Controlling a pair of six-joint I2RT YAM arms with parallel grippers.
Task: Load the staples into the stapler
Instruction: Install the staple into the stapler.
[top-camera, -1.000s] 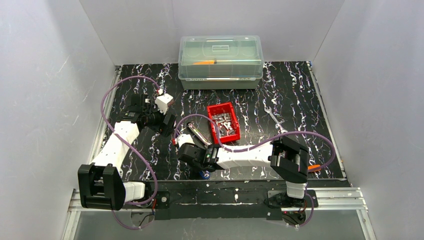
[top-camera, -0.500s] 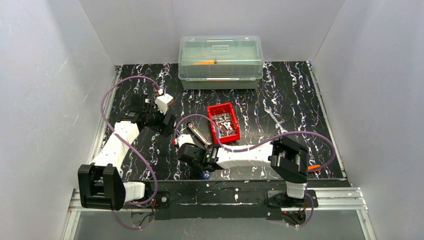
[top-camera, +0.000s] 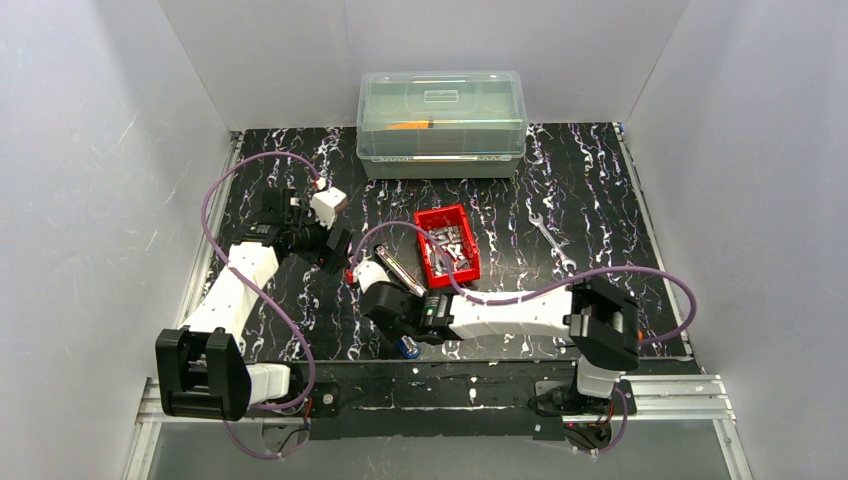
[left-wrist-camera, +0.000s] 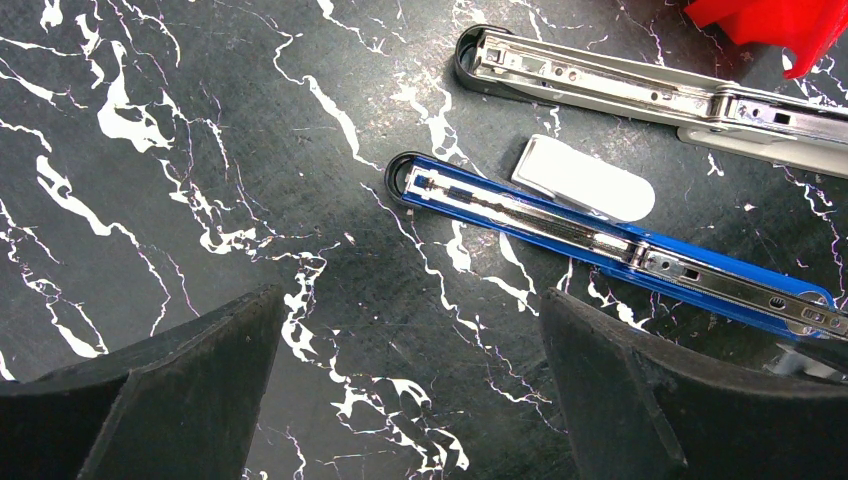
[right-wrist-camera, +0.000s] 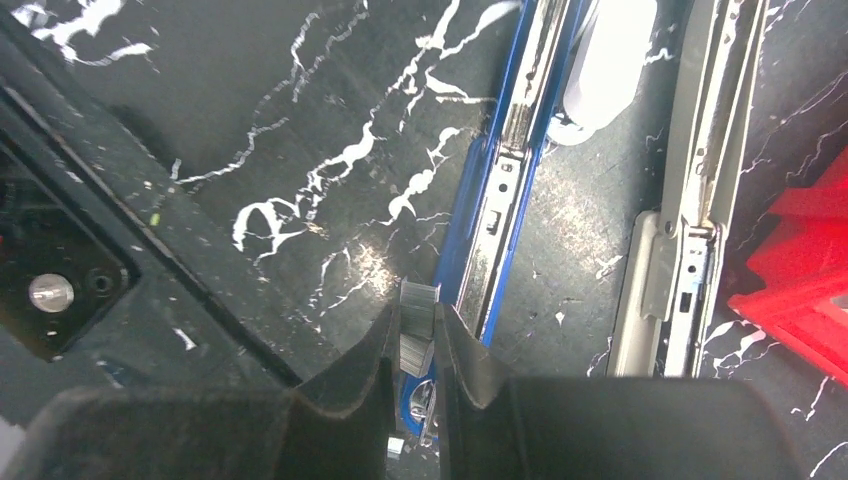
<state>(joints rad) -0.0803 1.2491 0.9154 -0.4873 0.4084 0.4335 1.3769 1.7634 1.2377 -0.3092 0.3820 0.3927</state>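
- Strip of staples (right-wrist-camera: 418, 318): short silvery block, pinched between the right jaws, which stand almost pressed together on it. Carried low over the worktop (right-wrist-camera: 300, 130), just beside the near end of the blue stapler (right-wrist-camera: 497, 200), not yet in its channel.
- Blue stapler: opened out flat on the worktop, loading channel facing up, long axis running away from the right jaws.
- Spare staples (top-camera: 447, 245): loose heap in the red bin (top-camera: 450, 281), beyond both staplers.
- Grey stapler (right-wrist-camera: 690, 190): also opened flat, roughly parallel to the blue one, between it and the red bin. White plastic piece (right-wrist-camera: 612, 55) lying between the two, just beside the blue one.
- Left jaws: spread wide, holding nothing, hovering near the far ends of the two staplers.
- Likely faults from here:
  - Strip held by a narrow edge, so liable to twist or slip on the way to the channel.
  - Strip set down askew, so riding on the channel wall or dropping onto the worktop.
  - Blue stapler unrestrained, so apt to slide or turn under a sideways push.
  - Wrong stapler chosen, the grey one lying close alongside.
- Brands, labels, writing: none legible in any view.
- Outlying items: clear lidded box (top-camera: 442, 110) at the back of the worktop; wrench (top-camera: 552, 240) to the right of the red bin.
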